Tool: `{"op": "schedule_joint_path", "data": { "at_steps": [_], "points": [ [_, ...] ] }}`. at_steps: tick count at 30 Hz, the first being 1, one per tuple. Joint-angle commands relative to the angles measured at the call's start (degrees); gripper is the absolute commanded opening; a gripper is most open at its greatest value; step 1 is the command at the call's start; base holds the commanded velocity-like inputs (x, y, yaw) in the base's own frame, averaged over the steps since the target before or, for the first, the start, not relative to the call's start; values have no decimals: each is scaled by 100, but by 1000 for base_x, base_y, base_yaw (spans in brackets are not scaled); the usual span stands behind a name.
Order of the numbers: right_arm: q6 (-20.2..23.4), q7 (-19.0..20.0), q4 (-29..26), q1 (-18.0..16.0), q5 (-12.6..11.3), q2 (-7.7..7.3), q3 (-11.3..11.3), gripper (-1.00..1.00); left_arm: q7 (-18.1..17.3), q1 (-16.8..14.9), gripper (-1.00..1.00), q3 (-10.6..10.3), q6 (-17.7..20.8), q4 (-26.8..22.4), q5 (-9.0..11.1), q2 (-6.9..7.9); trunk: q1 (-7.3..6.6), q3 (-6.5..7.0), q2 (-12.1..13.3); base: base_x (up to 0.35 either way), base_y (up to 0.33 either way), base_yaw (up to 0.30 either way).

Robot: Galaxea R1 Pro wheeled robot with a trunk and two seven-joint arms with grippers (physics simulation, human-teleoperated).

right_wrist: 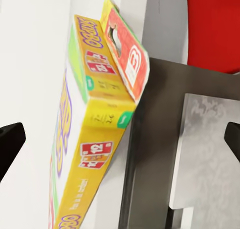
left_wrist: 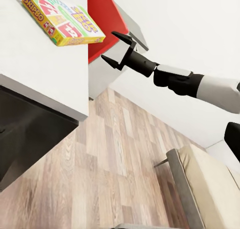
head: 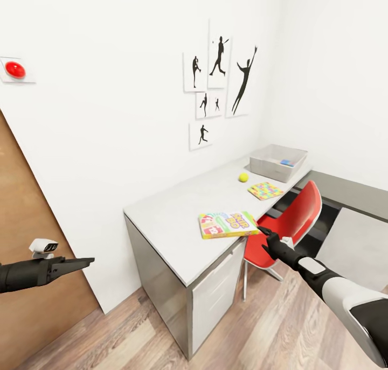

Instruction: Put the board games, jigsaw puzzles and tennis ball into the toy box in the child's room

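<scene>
The SKIP-BO board game point(head: 228, 224) lies flat near the table's point(head: 167, 219) front edge, one end overhanging slightly. My right gripper point(head: 262, 231) is open just off that end, its fingers either side of the box's yellow edge point(right_wrist: 95, 139) without closing on it; the left wrist view also shows this gripper point(left_wrist: 110, 46) spread beside the box point(left_wrist: 62, 19). Farther back are the tennis ball point(head: 243, 177), one jigsaw puzzle point(head: 265, 190) and the toy box point(head: 269, 172) with a small blue box point(head: 286, 163) inside. My left gripper point(head: 81, 263) hangs empty far left.
A red chair point(head: 293, 219) is tucked under the table right beside my right arm. A brown door point(head: 21, 208) stands at the left. The lower dark-grey desk section point(head: 345, 192) runs along the right wall. The bed's beige mattress point(left_wrist: 210, 189) lies behind, over wooden floor.
</scene>
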Motion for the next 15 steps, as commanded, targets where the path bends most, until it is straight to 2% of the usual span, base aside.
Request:
{"op": "schedule_joint_path", "data": {
  "at_steps": [1,15],
  "points": [
    [29,14,4,-5,-64,-2,44,100,-24,-3,100,0,61,-1,-5,2,0,-6,-3,36,19,0],
    [29,14,5,-5,-77,5,44,100,-24,-3,100,0,61,4,-5,-6,0,-6,-3,20,13,0]
  ]
}}
